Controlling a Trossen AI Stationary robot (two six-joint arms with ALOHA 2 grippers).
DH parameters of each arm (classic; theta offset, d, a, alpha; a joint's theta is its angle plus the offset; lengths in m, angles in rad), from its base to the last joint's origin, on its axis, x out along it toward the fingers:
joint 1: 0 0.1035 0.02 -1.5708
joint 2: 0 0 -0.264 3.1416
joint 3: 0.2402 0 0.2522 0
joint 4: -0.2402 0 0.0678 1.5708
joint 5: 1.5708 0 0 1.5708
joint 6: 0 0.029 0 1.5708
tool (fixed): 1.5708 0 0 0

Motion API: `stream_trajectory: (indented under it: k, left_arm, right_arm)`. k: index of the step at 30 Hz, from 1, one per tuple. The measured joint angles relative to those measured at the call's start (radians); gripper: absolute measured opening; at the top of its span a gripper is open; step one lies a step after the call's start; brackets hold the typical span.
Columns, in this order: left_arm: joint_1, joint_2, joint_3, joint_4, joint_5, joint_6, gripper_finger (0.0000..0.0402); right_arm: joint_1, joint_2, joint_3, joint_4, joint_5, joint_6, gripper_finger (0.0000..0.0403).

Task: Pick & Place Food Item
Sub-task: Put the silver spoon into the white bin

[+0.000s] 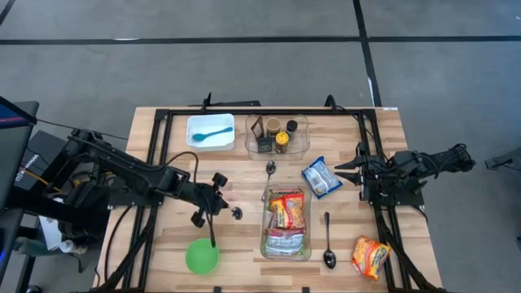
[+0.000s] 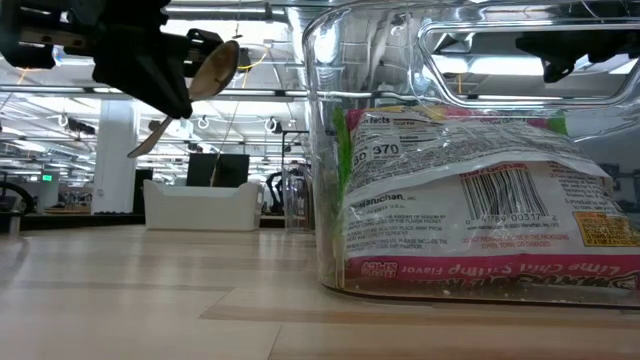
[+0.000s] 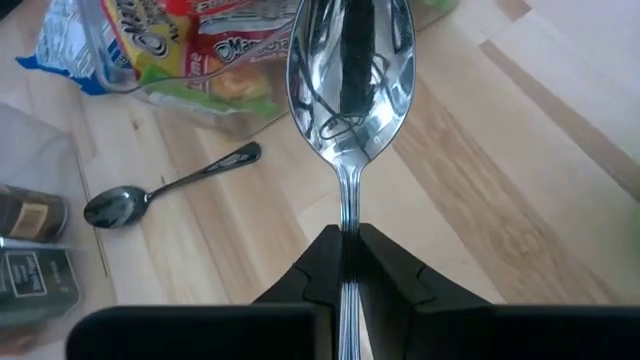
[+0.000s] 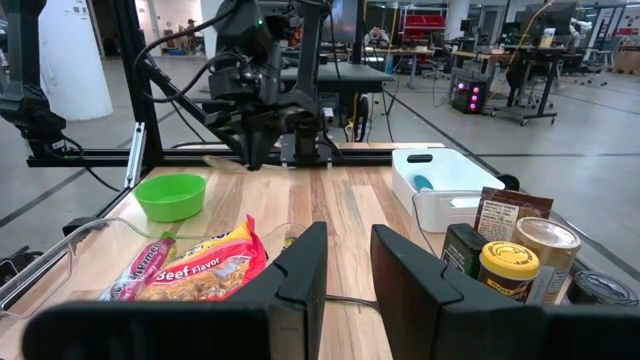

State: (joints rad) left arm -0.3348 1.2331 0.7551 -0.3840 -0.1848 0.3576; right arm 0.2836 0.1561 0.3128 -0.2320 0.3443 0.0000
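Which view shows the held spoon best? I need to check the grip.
The left wrist view: the left gripper is shut on the spoon, bowl large at the top of the frame. The high view shows little of it; the low view shows its bowl; the right wrist view cannot resolve it.

Left end effector (image 3: 345, 262) is clamped closed mid-table; right end effector (image 4: 348, 262) hangs slightly parted.

A grey concrete floor (image 1: 244, 73) crossed by dark lines surrounded the wooden table (image 1: 244, 236). Beyond stood workbenches (image 4: 520, 75) and a white pillar (image 4: 75, 55) under ceiling lights (image 2: 90, 95).
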Motion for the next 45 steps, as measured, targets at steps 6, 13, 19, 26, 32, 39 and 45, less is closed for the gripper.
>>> stream_trajectory:
  k: [6, 13, 19, 26, 32, 39, 45]
  left_arm:
    - [0.023, 0.0, 0.0, 0.0, 0.0, -0.004, 0.0017]
    - [0.078, 0.0, 0.0, 0.001, -0.001, -0.011, 0.0017]
    - [0.155, 0.0, 0.0, 0.029, -0.002, -0.026, 0.0017]
    - [0.232, 0.0, 0.0, 0.055, -0.001, -0.033, 0.0011]
    - [0.286, 0.0, 0.0, 0.053, -0.002, -0.033, 0.0013]
    - [0.333, 0.0, 0.0, 0.052, 0.0, -0.033, 0.0011]
    - [0.382, 0.0, 0.0, 0.052, -0.001, -0.033, 0.0009]
  right_arm:
    - [-0.001, 0.0, 0.0, 0.0, 0.0, 0.0, 0.0074]
    - [-0.001, 0.0, 0.0, 0.0, 0.0, 0.0, 0.0074]
    - [-0.001, 0.0, 0.0, 0.0, 0.0, 0.0, 0.0074]
    - [0.0, 0.0, 0.0, 0.0, 0.0, 0.0, 0.0074]
    - [0.0, 0.0, 0.0, 0.0, 0.0, 0.0, 0.0074]
    - [0.0, 0.0, 0.0, 0.0, 0.0, 0.0, 0.0074]
    - [0.0, 0.0, 0.0, 0.0, 0.0, 0.0, 0.0074]
